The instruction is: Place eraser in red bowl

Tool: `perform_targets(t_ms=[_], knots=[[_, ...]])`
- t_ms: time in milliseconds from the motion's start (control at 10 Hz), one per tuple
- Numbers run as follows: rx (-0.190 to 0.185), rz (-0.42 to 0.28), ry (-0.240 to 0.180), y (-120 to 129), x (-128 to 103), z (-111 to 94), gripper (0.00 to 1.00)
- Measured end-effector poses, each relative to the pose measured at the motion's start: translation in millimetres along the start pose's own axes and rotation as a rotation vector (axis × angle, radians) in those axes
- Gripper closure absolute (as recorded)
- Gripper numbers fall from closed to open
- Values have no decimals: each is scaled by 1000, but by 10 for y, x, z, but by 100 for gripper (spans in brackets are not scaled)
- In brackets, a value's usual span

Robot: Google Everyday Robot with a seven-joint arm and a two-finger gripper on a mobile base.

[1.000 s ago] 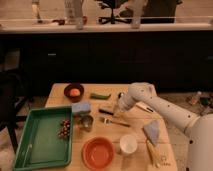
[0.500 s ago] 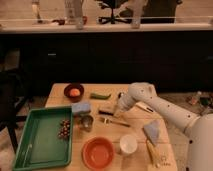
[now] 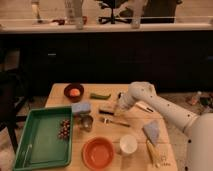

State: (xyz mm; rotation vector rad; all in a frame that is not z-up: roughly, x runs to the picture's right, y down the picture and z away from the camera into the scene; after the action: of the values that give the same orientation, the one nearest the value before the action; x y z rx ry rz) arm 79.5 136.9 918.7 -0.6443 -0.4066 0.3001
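Gripper (image 3: 118,107) low over mid-table (image 3: 135,127), fingers pressed together at right end of eraser (image 3: 105,111); whether they pinch it, cannot tell. Eraser lies flat, just right of blue sponge (image 3: 81,107). Red bowl (image 3: 98,155) at front edge, beside white cup (image 3: 128,144); fork (image 3: 115,121) lies between bowl and eraser. Green tray (image 3: 35,145) along left edge holds a dark round cluster (image 3: 64,129); maroon bowl (image 3: 74,88) at back holds orange ball (image 3: 74,92).

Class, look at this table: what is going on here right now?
The robot's single arm reaches over the table, its gripper down and shut at one end of the eraser, which lies flat there; whether it has a hold is unclear. The red bowl sits empty near the front edge, beside a white cup.
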Motion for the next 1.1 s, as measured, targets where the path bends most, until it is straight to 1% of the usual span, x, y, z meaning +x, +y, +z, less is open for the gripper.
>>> perform_targets(t_ms=[100,200,400,600,900,1000,1100], knots=[[-2,-14,-3,-32,-21,-71,100],[-2,-33,-14,-57,-86,-157,100],[-1,-76,-46,-97,-170,-310,100],[-33,-185,-88,-117,-242,-468,100],[-76,-310,-120,-136,-346,-608,100],[-85,-330,-123,-130,-359,-641,100],[-94,-368,-135,-120,-406,-702,100]])
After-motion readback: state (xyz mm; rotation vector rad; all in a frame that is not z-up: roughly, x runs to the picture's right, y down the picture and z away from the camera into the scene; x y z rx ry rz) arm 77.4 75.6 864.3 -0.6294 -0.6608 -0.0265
